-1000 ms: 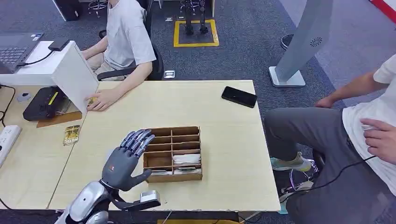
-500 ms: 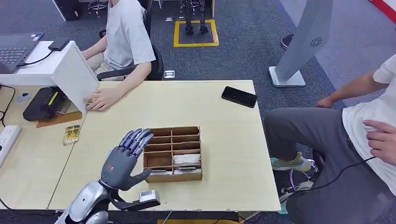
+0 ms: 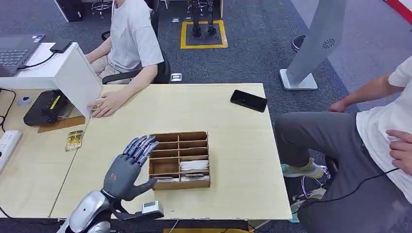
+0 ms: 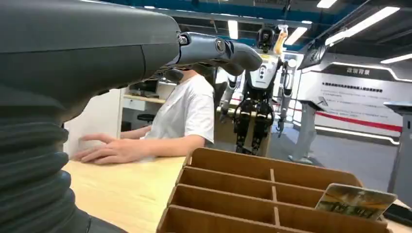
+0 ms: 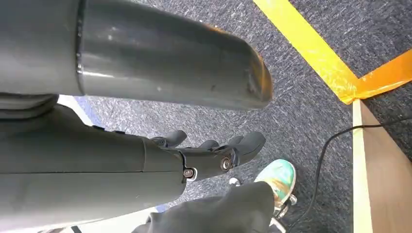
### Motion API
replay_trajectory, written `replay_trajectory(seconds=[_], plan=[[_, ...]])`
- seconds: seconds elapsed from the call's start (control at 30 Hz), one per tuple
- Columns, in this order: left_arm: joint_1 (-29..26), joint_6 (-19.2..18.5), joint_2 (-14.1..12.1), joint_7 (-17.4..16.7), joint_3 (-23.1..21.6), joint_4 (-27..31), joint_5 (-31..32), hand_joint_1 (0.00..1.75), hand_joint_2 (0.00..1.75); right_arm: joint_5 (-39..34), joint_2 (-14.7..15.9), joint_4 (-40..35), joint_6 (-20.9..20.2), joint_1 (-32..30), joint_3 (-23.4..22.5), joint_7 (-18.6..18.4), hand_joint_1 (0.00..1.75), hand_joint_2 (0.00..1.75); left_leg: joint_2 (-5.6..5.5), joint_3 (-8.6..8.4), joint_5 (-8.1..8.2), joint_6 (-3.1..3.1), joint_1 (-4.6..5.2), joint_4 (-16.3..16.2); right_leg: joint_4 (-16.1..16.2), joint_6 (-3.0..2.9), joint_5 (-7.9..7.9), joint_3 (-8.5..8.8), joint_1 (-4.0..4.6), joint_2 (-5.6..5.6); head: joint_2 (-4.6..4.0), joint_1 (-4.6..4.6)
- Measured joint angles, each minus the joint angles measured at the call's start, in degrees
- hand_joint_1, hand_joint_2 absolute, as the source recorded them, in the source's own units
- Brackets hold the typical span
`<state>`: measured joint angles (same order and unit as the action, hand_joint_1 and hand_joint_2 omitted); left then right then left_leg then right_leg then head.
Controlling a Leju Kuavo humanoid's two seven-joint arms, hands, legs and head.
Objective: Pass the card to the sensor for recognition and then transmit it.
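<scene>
A wooden divided box [image 3: 179, 136] sits at the middle of the table, with pale cards [image 3: 194, 165] lying in its near compartments. My left hand [image 3: 127, 167] hovers just left of the box, fingers straight and spread, holding nothing. In the left wrist view its index finger reaches out above the box [image 4: 252, 170], where one printed card [image 4: 357, 201] stands up in a far slot. A black reader device [image 3: 46, 108] lies at the table's far left behind a white panel [image 3: 80, 80]. My right hand [image 5: 214, 150] hangs over the carpet, fingers loose and empty.
A loose card [image 3: 74, 140] lies on the left table. A seated person rests a hand [image 3: 104, 104] near the panel. A black phone [image 3: 248, 100] lies at the far right corner. Another person [image 3: 374, 136] sits close to the table's right edge. A power strip [image 3: 7, 143] sits far left.
My left hand has drawn back slightly toward the near left, away from the box's corner, still spread. The box and cards have not moved.
</scene>
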<state>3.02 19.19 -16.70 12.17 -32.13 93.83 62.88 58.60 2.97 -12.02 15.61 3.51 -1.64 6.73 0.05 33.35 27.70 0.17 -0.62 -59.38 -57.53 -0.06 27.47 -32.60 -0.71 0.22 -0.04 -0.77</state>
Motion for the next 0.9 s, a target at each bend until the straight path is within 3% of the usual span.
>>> replay_trajectory(seconds=[0.6, 0.9], plan=[[-0.6, -0.1, -1.0, 0.3, 0.4, 0.2, -0.2, 0.0, 1.75, 0.0, 0.0, 0.0, 0.0, 0.0, -0.1, 0.0, 0.0, 0.0, 0.0, 0.0, 0.0, 0.0, 0.0, 0.0, 0.0, 0.0, 0.0, 0.0, 0.0, -0.01, 0.0, 0.02], [-2.2, -1.6, -3.4, 4.1, 0.4, 1.3, -3.3, 0.0, 1.75, 0.7, 0.0, 0.0, -0.1, 0.1, -0.4, 0.1, 0.0, 0.0, 0.0, 0.0, 0.0, 0.0, -0.01, 0.0, 0.0, -0.01, 0.01, 0.0, 0.01, 0.0, 0.0, 0.0]])
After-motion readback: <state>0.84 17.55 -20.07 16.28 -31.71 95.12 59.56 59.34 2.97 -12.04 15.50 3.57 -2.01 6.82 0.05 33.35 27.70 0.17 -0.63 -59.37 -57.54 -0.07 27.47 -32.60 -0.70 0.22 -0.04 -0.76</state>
